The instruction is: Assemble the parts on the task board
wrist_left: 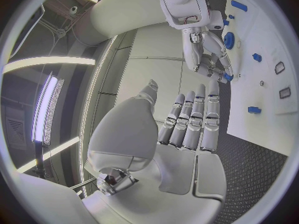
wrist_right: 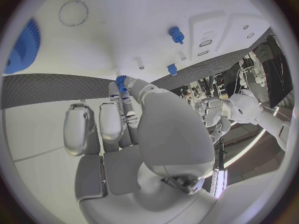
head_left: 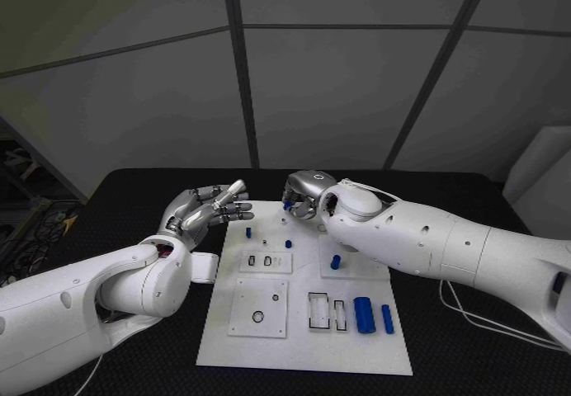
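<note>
Placement is judged under way: a small blue part point(wrist_right: 121, 80) is pinched by the right hand point(head_left: 307, 195) at the task board's point(head_left: 304, 346) far edge; insertion there seems required next. The left hand point(head_left: 205, 211) is held spread beside the board.

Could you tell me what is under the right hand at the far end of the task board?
The right hand hangs over the far edge of the task board, pinching a small blue part at its fingertips. The board surface directly beneath the hand is covered, so anything there is hidden.
</note>
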You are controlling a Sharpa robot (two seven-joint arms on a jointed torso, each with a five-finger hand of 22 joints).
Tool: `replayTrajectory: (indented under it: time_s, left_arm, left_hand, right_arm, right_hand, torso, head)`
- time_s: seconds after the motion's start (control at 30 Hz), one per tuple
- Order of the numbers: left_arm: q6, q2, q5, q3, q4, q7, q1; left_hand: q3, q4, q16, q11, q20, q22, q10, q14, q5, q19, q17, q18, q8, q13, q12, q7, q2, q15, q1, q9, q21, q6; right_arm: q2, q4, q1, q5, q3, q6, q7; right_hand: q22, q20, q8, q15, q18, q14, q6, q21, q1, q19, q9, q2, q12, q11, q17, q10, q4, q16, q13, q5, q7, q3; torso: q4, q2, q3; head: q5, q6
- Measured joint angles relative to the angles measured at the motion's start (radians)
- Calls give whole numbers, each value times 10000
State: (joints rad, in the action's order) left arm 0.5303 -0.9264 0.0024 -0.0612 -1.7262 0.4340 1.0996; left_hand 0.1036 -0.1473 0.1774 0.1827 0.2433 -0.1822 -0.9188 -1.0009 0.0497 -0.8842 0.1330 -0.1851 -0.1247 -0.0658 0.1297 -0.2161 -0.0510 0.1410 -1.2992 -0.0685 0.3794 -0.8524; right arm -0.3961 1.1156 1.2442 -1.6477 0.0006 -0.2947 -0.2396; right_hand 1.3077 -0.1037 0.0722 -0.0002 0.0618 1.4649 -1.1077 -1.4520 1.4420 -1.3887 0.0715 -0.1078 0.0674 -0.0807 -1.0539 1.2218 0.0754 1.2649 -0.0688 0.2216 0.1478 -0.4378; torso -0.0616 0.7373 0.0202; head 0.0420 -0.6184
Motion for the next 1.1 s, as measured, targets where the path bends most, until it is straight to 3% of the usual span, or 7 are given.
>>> replayTrajectory:
  time_s: [0.63,1.1]
  left_arm:
    - [-10,18,-1,-1,13,-10,1]
    - [-50,14,-2,-1,10,-37,3]
  left_hand:
    - [0,0,0,0,-2,0,0,0,0,73,-2,-1,0,0,0,0,0,0,0,8,0,0]
    - [-27,27,-68,34,-2,9,-35,36,0,72,6,-1,42,0,-36,0,0,37,0,7,-46,0]
  right_arm:
    - [174,-250,6,-273,-11,214,-189]
    - [432,-582,-18,-348,-34,299,-243]
  right_hand:
    - [-49,-37,-31,0,2,0,32,0,-41,38,-24,-42,0,-36,58,-37,-42,-1,1,-17,0,-51]
    - [-433,-121,-76,75,3,1,353,147,-184,309,-48,-185,-35,-172,359,-397,-66,-88,19,-17,145,-184]
  torso:
    - [3,7,5]
    - [3,12,6]
  head:
    - [-2,-38]
    - [-31,-38]
